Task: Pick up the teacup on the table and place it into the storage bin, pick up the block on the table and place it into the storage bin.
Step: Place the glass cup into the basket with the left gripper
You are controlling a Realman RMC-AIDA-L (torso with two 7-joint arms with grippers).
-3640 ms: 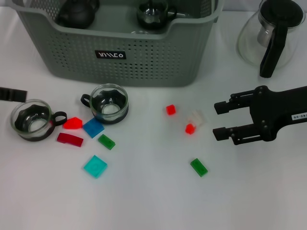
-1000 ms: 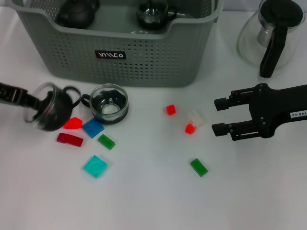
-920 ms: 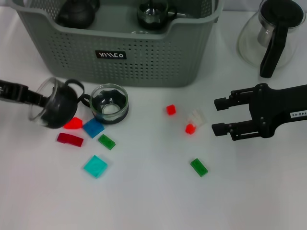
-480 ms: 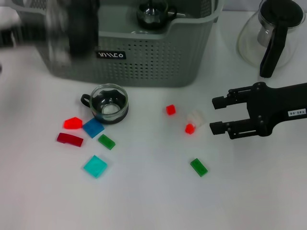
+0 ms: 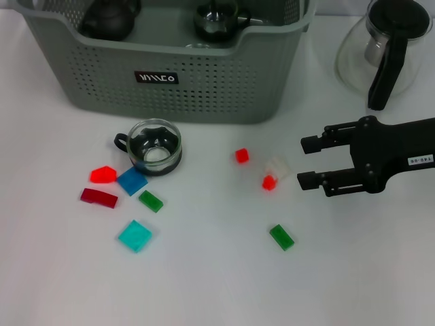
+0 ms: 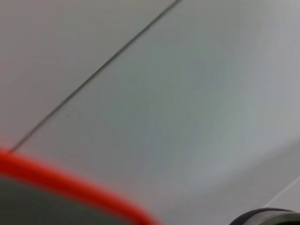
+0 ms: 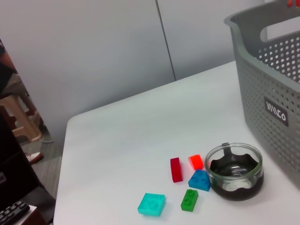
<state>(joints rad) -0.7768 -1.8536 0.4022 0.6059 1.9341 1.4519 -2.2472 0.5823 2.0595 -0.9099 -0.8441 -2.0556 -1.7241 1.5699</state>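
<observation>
Lying nearest, blocks (image 5: pixel 134 235) dot the white table (image 5: pixel 204 285); the right gripper (image 5: pixel 304 162) hovers with jaws spread beside two red ones. One teacup (image 5: pixel 155 146) sits before the storage bin (image 5: pixel 170 64). Left gripper unseen.

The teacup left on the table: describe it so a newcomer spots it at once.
Find the storage bin at the back; the teacup stands on the table just before its front wall, below the label. It is the only round glass thing among flat coloured blocks.
</observation>
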